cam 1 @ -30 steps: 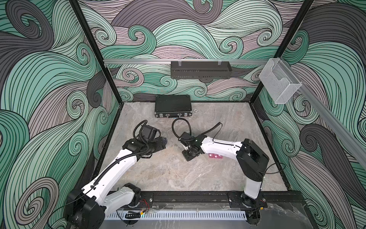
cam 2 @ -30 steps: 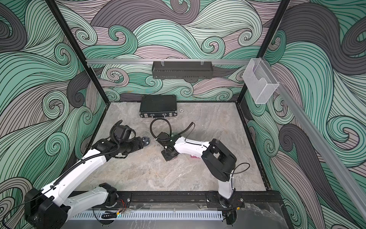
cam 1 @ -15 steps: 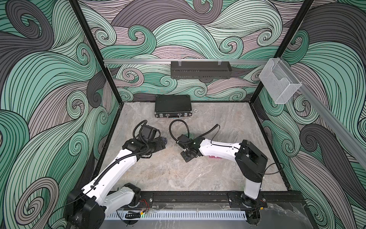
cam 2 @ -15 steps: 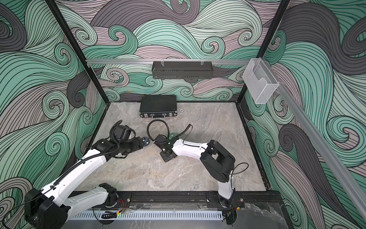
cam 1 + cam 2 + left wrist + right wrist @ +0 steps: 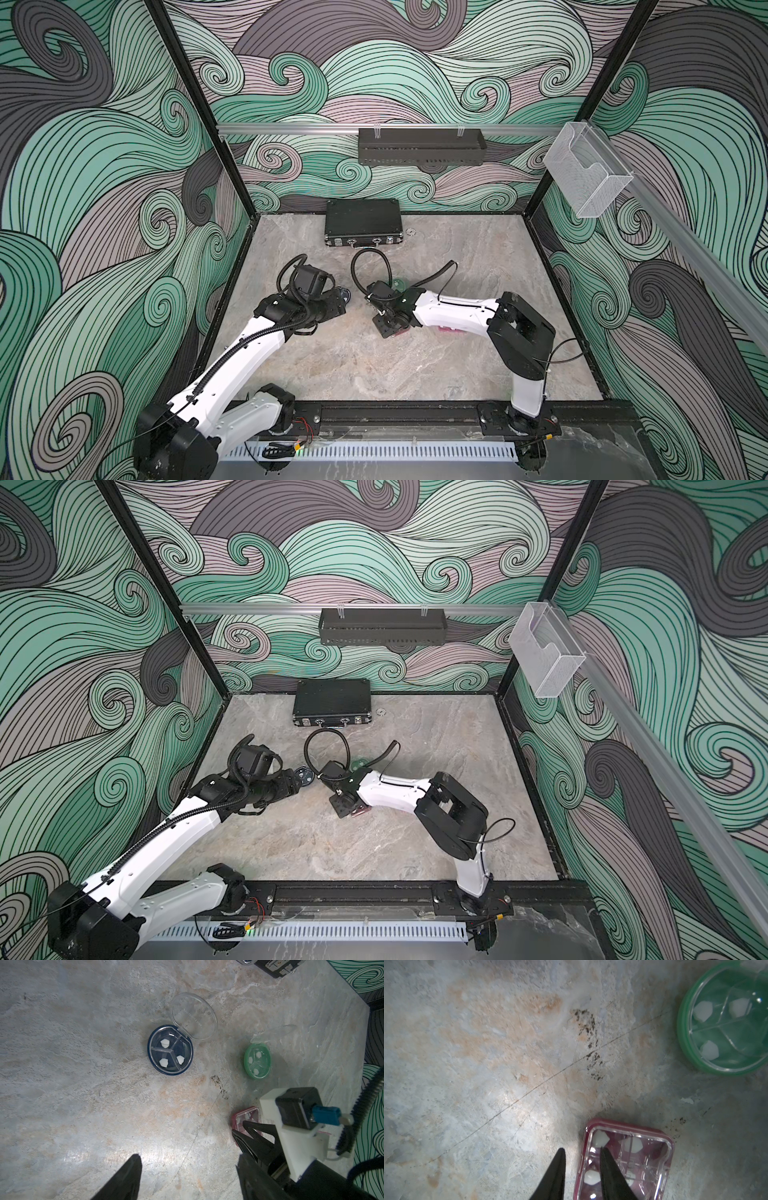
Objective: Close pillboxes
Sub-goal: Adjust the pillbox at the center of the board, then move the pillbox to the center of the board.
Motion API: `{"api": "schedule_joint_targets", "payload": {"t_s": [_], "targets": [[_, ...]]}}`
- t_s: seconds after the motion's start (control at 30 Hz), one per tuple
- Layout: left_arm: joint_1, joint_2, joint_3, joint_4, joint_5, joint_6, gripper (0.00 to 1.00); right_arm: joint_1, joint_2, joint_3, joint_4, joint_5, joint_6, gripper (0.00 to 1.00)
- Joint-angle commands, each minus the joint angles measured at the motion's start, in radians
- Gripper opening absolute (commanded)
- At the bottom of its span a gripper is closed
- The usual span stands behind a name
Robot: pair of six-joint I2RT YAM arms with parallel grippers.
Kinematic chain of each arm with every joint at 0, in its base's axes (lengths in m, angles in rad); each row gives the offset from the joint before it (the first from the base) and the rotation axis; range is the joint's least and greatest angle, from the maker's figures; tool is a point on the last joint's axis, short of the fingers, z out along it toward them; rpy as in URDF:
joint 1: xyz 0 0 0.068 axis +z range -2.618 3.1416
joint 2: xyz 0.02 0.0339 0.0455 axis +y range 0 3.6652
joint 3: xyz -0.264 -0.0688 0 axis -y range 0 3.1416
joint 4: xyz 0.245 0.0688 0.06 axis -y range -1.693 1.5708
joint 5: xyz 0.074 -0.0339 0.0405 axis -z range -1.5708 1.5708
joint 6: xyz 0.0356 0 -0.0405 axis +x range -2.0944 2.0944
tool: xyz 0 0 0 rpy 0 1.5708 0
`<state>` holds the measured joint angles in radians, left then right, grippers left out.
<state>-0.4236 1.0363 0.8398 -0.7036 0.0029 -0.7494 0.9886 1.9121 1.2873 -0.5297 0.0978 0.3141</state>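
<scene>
The dark blue round pillbox (image 5: pixel 170 1049) lies with its clear lid (image 5: pixel 194 1016) flipped open, just ahead of my left gripper (image 5: pixel 188 1157), which is open and holds nothing. The green round pillbox (image 5: pixel 257 1061) also has its lid up; it shows in both top views (image 5: pixel 399 284) (image 5: pixel 357 764). My right gripper (image 5: pixel 581 1149) hangs over the dark pink square pillbox (image 5: pixel 625 1159), jaws a little apart, one finger above the box and one outside its rim. A clear lid lies flat on that box. The light pink pillbox (image 5: pixel 451 330) peeks out under the right forearm.
A black briefcase (image 5: pixel 361 222) with metal latches lies at the back of the table, with a small metal ring (image 5: pixel 411 231) beside it. A black rack (image 5: pixel 419 145) and a clear holder (image 5: pixel 586 174) hang on the walls. The two grippers are close together mid-table.
My right gripper has shifted slightly to the left over the dark pink box and its jaws have parted a little. The left arm has moved only slightly.
</scene>
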Motion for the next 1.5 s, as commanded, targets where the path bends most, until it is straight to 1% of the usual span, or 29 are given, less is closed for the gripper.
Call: {"api": "schedule_joint_targets", "payload": {"t_s": [0.0, 0.1, 0.2, 0.37, 0.43, 0.5, 0.6, 0.7, 0.9, 0.97, 1.03, 1.13, 1.2, 1.27, 1.33, 1.37, 1.4, 1.47], "targets": [[0.012, -0.006, 0.038, -0.042, -0.042, -0.004, 0.74, -0.011, -0.011, 0.031, -0.114, -0.046, -0.001, 0.34], [0.015, 0.003, 0.054, -0.056, -0.073, -0.005, 0.74, -0.014, -0.052, 0.073, -0.113, -0.043, -0.010, 0.37], [0.020, 0.020, 0.067, -0.055, -0.112, -0.006, 0.74, -0.021, -0.098, 0.098, -0.112, -0.044, -0.013, 0.42], [0.043, 0.055, 0.098, -0.032, -0.116, 0.031, 0.74, -0.032, -0.183, 0.071, -0.084, -0.048, -0.018, 0.51], [0.067, 0.079, 0.109, -0.027, -0.089, 0.039, 0.73, -0.038, -0.211, 0.046, -0.052, -0.053, -0.022, 0.55], [0.102, 0.106, 0.112, -0.021, -0.044, 0.038, 0.71, -0.049, -0.226, 0.037, -0.031, -0.065, -0.031, 0.55], [0.149, 0.149, 0.110, 0.004, 0.021, 0.046, 0.71, -0.066, -0.239, 0.034, -0.021, -0.078, -0.031, 0.55], [0.188, 0.194, 0.134, 0.023, 0.049, 0.067, 0.71, -0.079, -0.260, 0.018, 0.001, -0.092, -0.025, 0.55], [0.227, 0.300, 0.192, 0.076, 0.083, 0.108, 0.71, -0.103, -0.283, 0.003, 0.019, -0.110, -0.018, 0.57], [0.258, 0.339, 0.193, 0.112, 0.122, 0.109, 0.71, -0.110, -0.296, -0.005, 0.021, -0.109, -0.015, 0.60], [0.291, 0.377, 0.205, 0.128, 0.161, 0.104, 0.68, -0.117, -0.308, -0.015, 0.021, -0.105, -0.015, 0.61], [0.334, 0.476, 0.255, 0.089, 0.217, 0.123, 0.62, -0.134, -0.335, -0.045, 0.037, -0.113, -0.002, 0.62], [0.364, 0.538, 0.282, 0.080, 0.257, 0.123, 0.52, -0.147, -0.342, -0.063, 0.056, -0.128, 0.007, 0.62], [0.393, 0.579, 0.285, 0.107, 0.303, 0.111, 0.50, -0.157, -0.335, -0.062, 0.062, -0.144, 0.012, 0.62], [0.416, 0.611, 0.282, 0.134, 0.322, 0.100, 0.43, -0.163, -0.325, -0.054, 0.062, -0.154, 0.015, 0.62], [0.425, 0.628, 0.283, 0.142, 0.327, 0.098, 0.41, -0.165, -0.321, -0.050, 0.063, -0.156, 0.016, 0.62], [0.434, 0.647, 0.287, 0.148, 0.335, 0.096, 0.37, -0.165, -0.316, -0.048, 0.064, -0.158, 0.017, 0.62], [0.447, 0.682, 0.299, 0.153, 0.343, 0.097, 0.24, -0.167, -0.313, -0.045, 0.068, -0.161, 0.018, 0.61]]}}
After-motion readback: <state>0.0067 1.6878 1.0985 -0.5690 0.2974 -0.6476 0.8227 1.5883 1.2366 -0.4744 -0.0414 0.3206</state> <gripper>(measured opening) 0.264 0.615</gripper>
